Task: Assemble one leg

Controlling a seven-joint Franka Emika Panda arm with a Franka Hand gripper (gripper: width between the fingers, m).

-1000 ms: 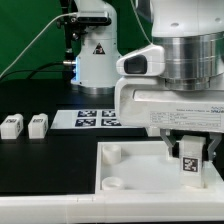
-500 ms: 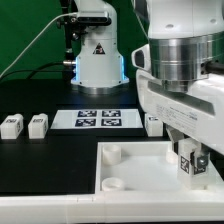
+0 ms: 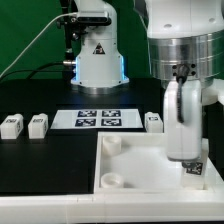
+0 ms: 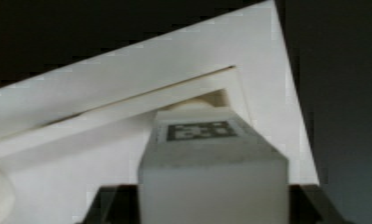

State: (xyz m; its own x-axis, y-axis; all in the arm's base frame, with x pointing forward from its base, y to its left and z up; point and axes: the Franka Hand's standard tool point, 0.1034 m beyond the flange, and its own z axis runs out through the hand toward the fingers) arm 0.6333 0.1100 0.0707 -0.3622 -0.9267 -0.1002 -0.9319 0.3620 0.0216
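Leg — small white plastic tagged block — sits clamped in gripper jaws; two loose alike at table's nine o'clock, a third behind the white plate.

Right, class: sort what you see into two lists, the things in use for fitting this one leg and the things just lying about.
In use:
- the leg held in the claw
- the white plate with corner sockets

Lying about:
- two spare legs at the exterior view's left
- a third spare leg behind the plate
- the marker board
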